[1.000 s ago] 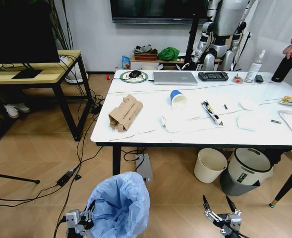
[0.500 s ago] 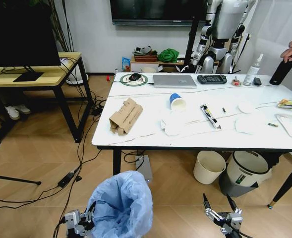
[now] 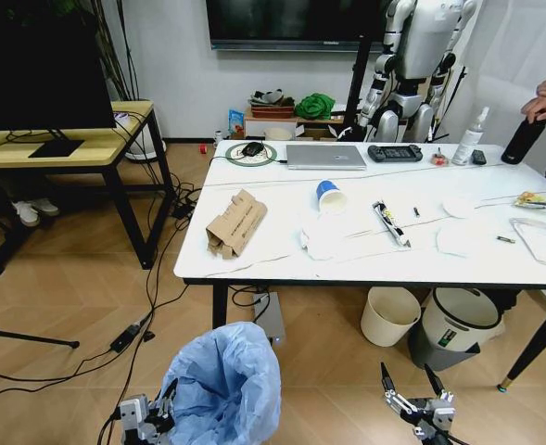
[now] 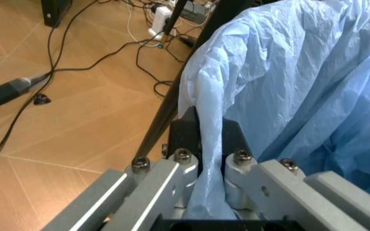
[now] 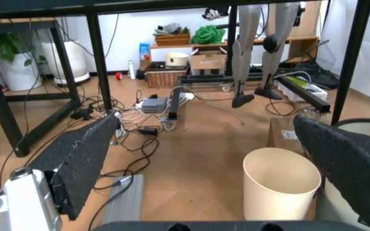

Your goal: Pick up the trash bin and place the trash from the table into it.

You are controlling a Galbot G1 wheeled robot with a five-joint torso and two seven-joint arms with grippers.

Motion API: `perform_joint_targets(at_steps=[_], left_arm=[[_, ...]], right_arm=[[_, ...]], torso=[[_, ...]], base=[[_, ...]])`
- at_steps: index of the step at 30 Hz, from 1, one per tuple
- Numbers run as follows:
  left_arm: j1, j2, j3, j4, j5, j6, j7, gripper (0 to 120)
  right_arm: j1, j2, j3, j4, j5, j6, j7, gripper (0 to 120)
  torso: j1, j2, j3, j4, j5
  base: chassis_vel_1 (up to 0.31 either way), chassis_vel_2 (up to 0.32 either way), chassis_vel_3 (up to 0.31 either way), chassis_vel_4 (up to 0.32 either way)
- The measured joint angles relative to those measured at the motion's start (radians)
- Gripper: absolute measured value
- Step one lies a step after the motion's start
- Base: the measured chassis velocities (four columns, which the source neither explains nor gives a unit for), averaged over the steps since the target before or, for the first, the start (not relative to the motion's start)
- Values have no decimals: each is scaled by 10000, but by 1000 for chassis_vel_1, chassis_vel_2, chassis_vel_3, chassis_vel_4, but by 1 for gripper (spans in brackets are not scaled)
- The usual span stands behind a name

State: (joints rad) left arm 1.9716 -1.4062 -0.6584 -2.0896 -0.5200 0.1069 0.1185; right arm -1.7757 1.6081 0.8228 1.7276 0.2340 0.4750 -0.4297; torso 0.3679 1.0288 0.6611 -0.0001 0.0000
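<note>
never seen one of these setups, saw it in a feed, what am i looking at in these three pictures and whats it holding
It is a wheeled robot with two arms. One picture comes from a camera on its head, looking down at the floor and a table. The other two come from cameras on its wrists.

The left gripper is shut on the blue bag lining the trash bin, low on the robot's left. The right gripper hangs open and empty on the right; its wrist camera looks under the table at a cream bucket.

On the marble-look tabletop lies the trash: a crushed cardboard carton, a blue-white paper cup, crumpled tissues, plus a laptop that is not trash.
</note>
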Motion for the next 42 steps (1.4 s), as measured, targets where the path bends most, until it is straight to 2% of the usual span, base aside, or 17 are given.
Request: perform_joint_targets(at_steps=[42], left_arm=[[-179, -89, 126, 156, 413, -463, 47, 0]], right_arm=[[-44, 0, 6, 70, -28, 28, -10, 100]], torso=[[926, 2103, 1178, 0, 0]], base=[[0, 0, 0, 0]])
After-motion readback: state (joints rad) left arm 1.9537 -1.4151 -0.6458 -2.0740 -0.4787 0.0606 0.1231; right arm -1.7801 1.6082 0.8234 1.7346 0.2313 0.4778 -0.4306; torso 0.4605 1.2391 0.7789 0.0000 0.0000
